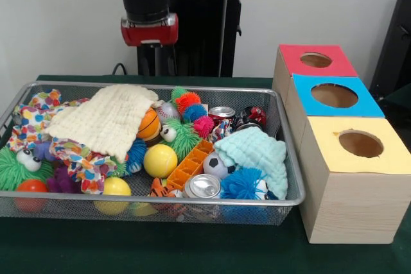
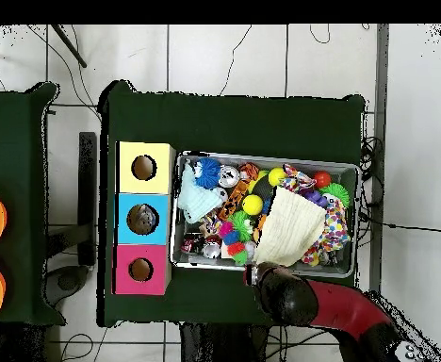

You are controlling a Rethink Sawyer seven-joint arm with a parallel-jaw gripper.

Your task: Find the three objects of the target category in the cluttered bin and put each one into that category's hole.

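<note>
The bin is a shallow silver wire-mesh basket on the green table; it also shows in the overhead view. It holds a cream cloth, a teal cloth, a patterned cloth, two drink cans, a yellow ball, a soccer ball, a basketball, an orange brick and several spiky toys. My gripper hangs above the bin's far rim, touching nothing, dark against the pedestal. In the overhead view the arm's end is at the rim nearest the base.
Three wooden boxes with a round hole in each top stand in a row beside the bin: red, blue, yellow. In the overhead view they lie left of the bin: yellow, blue, red.
</note>
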